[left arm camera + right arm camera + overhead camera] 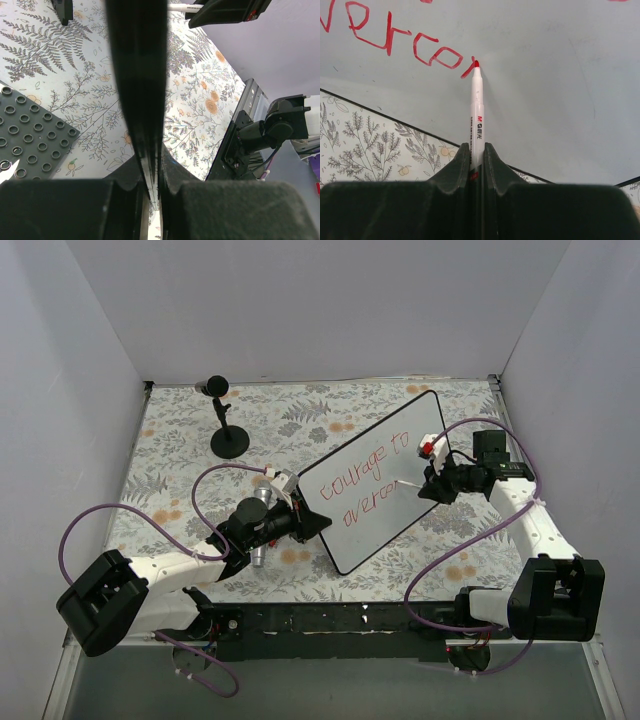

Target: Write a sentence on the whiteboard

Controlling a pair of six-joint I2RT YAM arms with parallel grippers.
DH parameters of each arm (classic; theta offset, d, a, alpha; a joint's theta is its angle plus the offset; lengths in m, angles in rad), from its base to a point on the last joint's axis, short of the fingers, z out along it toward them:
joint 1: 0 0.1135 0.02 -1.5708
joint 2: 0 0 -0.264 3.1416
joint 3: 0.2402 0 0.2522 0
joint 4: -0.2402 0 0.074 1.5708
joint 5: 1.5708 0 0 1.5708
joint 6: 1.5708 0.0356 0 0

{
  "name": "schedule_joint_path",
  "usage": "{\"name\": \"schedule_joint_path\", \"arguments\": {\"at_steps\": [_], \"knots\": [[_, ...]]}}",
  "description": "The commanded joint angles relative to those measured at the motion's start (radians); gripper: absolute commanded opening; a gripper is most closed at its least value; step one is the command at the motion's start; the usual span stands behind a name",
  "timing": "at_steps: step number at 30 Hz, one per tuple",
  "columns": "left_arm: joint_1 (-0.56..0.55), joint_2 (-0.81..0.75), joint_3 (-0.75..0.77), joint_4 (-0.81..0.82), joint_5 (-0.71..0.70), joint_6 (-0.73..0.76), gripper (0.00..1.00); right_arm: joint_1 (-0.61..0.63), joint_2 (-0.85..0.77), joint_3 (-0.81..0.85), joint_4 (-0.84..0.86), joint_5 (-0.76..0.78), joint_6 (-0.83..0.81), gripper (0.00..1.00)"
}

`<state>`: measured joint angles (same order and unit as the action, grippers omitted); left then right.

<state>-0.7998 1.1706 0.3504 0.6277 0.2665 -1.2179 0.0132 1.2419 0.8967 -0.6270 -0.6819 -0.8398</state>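
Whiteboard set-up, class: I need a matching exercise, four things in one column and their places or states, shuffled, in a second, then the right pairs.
1 whiteboard
2 marker
3 black stand
4 studded dark plate

A lying flat on the leaf-patterned table
B clamped at its edge by the left gripper
C standing alone at the table's far side
D pinched in the right gripper, tip on the board

Pairs: 1-B, 2-D, 3-C, 4-A

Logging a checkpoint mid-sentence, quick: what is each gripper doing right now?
Left gripper: closed on the edge of the whiteboard.
Right gripper: closed on the red marker.
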Motion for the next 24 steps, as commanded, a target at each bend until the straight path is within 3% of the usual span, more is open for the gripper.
{"name": "schedule_joint_path", "arguments": {"at_steps": [1, 24], "knots": [[-0.007, -0.008, -0.001, -0.002, 0.051, 0.051, 0.0, -0.002, 0.005, 0.053, 0.03, -0.019, 0.021, 0.01], [-0.007, -0.005, 0.007, -0.01, 0.054, 0.057, 0.0, -0.039, -0.007, -0.016, 0.007, 0.025, -0.015, 0.01]]}}
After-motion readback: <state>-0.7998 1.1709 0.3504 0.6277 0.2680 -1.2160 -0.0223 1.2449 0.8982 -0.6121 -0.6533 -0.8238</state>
